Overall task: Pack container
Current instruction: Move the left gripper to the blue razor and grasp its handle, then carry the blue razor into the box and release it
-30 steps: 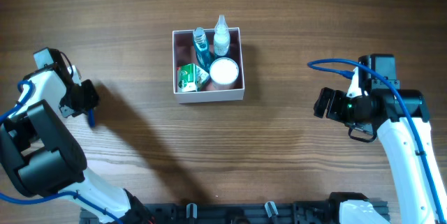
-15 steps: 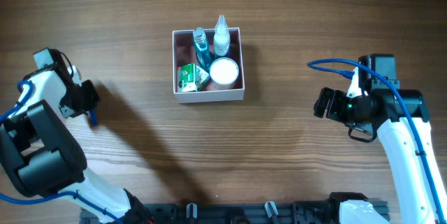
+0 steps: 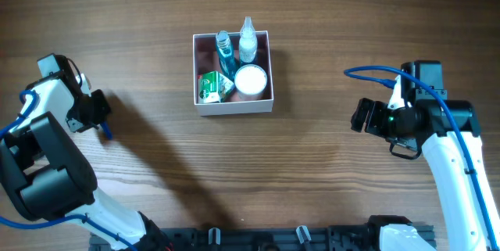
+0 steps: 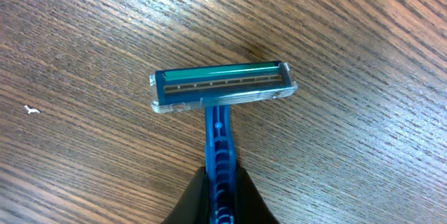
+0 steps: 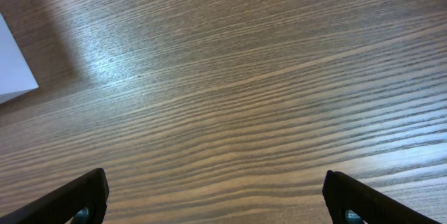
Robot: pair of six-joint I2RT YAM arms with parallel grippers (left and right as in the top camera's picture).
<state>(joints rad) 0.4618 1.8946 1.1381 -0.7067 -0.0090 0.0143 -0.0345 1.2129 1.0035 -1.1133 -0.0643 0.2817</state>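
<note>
Left gripper was closed on the razor handle, blade head pointing away from the wrist. Container sat well apart, inboard toward table centre. Right gripper stood wide open, empty.

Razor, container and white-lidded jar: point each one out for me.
razor [image 4: 222,91]: left wrist view, on the blade head.
container [image 3: 242,106]: overhead view, on its near white wall.
white-lidded jar [image 3: 251,80]: overhead view, on the lid's middle.
</note>
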